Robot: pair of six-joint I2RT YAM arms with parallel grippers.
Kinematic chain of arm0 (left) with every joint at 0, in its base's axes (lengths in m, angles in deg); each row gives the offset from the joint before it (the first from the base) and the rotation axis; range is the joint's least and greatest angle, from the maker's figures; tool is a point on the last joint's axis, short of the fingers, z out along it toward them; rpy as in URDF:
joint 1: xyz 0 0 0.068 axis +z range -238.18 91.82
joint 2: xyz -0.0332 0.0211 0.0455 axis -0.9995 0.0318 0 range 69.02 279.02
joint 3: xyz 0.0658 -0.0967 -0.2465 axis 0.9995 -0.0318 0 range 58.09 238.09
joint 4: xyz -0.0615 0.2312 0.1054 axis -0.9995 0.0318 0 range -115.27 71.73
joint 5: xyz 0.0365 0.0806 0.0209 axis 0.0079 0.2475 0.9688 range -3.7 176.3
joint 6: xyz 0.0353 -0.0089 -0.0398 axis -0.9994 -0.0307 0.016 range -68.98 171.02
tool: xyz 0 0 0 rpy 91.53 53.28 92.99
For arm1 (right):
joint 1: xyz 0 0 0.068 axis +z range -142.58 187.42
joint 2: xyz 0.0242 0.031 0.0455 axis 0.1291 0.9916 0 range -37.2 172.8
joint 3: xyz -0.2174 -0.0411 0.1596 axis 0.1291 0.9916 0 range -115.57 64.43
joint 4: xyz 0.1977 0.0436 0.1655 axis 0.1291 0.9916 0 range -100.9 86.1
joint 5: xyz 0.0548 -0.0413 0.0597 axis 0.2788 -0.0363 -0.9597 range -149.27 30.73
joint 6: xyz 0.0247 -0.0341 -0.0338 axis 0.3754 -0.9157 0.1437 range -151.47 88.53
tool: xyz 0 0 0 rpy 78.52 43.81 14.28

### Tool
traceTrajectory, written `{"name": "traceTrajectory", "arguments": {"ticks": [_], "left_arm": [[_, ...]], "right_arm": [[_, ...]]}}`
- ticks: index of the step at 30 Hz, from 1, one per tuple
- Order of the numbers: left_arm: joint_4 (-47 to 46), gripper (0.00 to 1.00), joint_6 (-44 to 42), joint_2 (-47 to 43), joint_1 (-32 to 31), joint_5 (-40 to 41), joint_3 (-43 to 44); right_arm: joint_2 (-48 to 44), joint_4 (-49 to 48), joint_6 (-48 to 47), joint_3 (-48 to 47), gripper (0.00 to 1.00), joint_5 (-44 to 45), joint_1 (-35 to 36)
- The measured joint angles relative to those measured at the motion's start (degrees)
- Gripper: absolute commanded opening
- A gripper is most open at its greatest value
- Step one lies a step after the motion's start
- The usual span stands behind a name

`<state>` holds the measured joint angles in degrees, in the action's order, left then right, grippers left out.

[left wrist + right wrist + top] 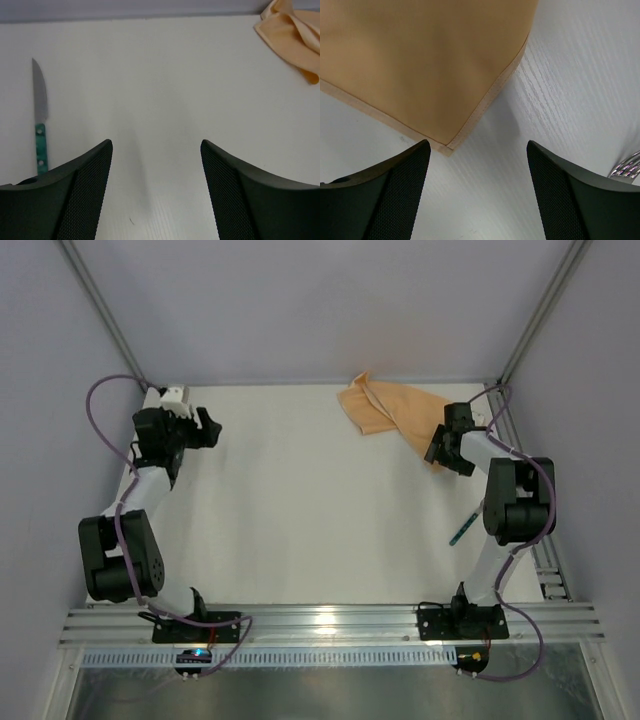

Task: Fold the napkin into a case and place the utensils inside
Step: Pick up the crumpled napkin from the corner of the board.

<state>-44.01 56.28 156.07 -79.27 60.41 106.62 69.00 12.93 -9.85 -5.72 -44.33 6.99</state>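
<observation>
- We count one napkin (pixel 388 410), bunched on the desk (pixel 300 500). Its hemmed corner lies just below and ahead of the right pincer (pixel 477 145), which is released, jaws wide, with nothing between them.
- We count one knife (pixel 40 107), flat on the desk ahead and to the left of the left pincer (pixel 155 145). This pincer is also released and grips nothing, and the napkin lies far ahead to its right.
- One teal-handled utensil (pixel 462 528) lies behind the right pincer, close beside that arm.

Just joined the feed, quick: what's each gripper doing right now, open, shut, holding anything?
Left gripper: open, holding nothing.
Right gripper: open, holding nothing, with a corner of the napkin just ahead of its fingers.
</observation>
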Motion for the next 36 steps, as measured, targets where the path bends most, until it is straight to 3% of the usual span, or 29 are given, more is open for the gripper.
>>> {"name": "traceTrajectory", "arguments": {"ticks": [3,5,11,14,18,19,20,21,29,34,36], "left_arm": [[10.14,0.75,-2.78,-0.48,-0.44,-0.24,8.92],[16.48,0.75,-4.59,-0.7,-1.57,0.26,10.8],[37.13,0.76,-9.2,-0.31,-5.22,2.69,13.31],[44.15,0.76,-10.67,-0.09,-5.09,4.11,16.35],[48.78,0.77,-11.98,-0.15,-5.03,5.44,19.17],[49.64,0.77,-12.15,-0.28,-5.03,5.57,19.34],[50.51,0.77,-12.33,-0.48,-5.03,5.66,19.43],[51.45,0.77,-12.52,-0.7,-5.03,5.62,19.5],[57.48,0.78,-13.22,-2.71,-5.03,0.85,21.18],[59.58,0.78,-13.25,-3.65,-5.03,-2.47,22.91],[60.46,0.77,-13.4,-4.04,-5.03,-3.74,23.19]], "right_arm": [[1.01,0.7,1.01,-0.66,0.81,-0.09,0.48],[1.25,1.07,1.22,-0.87,0.81,-0.02,1.33],[6.58,3.06,1.11,-6.23,0.65,-0.31,4.42],[8.96,4.55,0.96,-9.7,0.64,-0.72,4.57],[11.39,6.86,-0.37,-13.75,0.39,-0.66,5.09],[11.8,7.13,-0.72,-14.36,0.19,-0.61,5.31],[12.11,7.32,-1.25,-14.82,0.08,-0.7,5.53],[12.22,7.5,-1.51,-15.02,0.04,-0.68,5.64],[11.96,8.76,-4.81,-15.17,0.04,-0.09,7.45],[7.98,9.55,-8.74,-14.99,0.04,-1.81,14.62],[3.98,9.16,-10.38,-14.27,0.04,-3.45,20.63]]}}
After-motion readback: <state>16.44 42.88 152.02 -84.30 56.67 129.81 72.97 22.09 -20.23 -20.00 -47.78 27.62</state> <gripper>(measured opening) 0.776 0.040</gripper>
